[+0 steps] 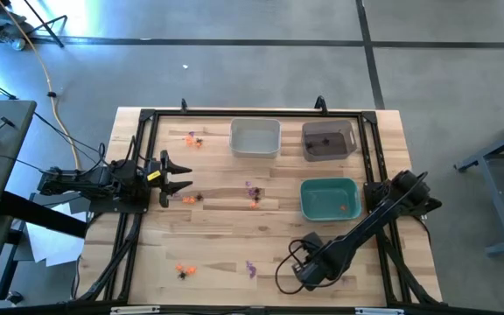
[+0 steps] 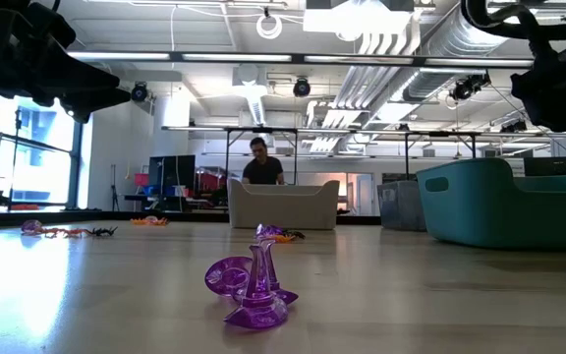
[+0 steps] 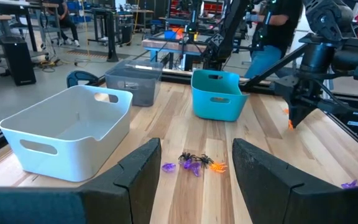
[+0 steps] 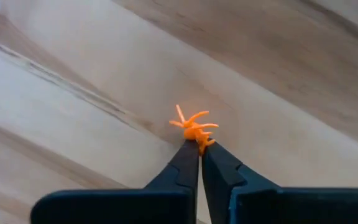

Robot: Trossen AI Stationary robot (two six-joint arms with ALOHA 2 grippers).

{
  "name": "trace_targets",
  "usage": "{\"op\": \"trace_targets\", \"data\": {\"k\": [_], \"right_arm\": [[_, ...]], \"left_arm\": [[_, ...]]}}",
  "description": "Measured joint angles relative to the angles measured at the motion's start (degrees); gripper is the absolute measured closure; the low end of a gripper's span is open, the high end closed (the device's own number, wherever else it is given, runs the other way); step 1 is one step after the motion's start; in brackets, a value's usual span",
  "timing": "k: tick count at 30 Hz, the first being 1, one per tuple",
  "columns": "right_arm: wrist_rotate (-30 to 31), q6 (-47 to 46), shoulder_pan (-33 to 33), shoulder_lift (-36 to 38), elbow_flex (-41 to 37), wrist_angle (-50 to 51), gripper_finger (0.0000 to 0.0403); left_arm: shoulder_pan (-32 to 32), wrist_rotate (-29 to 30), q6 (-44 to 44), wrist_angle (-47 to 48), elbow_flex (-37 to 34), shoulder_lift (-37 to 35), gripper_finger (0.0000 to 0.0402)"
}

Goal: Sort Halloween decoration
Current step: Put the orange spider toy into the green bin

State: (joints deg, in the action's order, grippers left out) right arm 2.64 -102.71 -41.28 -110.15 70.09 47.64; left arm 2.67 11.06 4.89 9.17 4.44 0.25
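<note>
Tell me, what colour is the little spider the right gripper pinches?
Orange spider, best in the right wrist view.

Halloween decoration (image 1: 252,193): tiny orange, purple and black spider-like trinkets, scattered in small clusters across the wooden tabletop; one orange spider trinket (image 4: 194,129) was pinched at the right gripper's (image 4: 200,147) closed fingertips.

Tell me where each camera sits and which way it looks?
High: above, looking down; left gripper and right arm.
Low: on the tabletop, looking level past a purple trinket.
Left wrist: on the left arm, past its open fingers toward the bins.
Right wrist: right gripper pinching an orange spider.
Shared: teal bin in high, low, left wrist.
</note>
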Motion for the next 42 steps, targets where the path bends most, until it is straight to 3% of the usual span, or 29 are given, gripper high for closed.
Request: {"op": "trace_targets", "data": {"k": [8, 17, 21, 30, 42], "right_arm": [[1.4, 1.2, 0.0, 0.0, 9.8, 18.4, 0.0399], [1.9, 1.7, 0.1, 0.1, 26.5, 42.4, 0.04], [2.8, 2.3, 0.7, 3.2, 29.4, 42.5, 0.04], [5.6, 5.6, 6.8, 14.6, 23.4, 42.4, 0.04], [4.8, 20.8, 21.7, 25.5, 11.4, 41.0, 0.04]], "left_arm": [[0.0, 0.0, 0.0, 0.0, 0.0, 0.0, 0.0216], [0.0, 0.0, 0.0, 0.0, 0.0, 0.0, 0.0216], [0.0, 0.0, 0.0, 0.0, 0.0, 0.0, 0.0216], [0.0, 0.0, 0.0, 0.1, 0.0, 0.0, 0.0216], [0.0, 0.0, 0.0, 0.0, 0.0, 0.0, 0.0216]]}}
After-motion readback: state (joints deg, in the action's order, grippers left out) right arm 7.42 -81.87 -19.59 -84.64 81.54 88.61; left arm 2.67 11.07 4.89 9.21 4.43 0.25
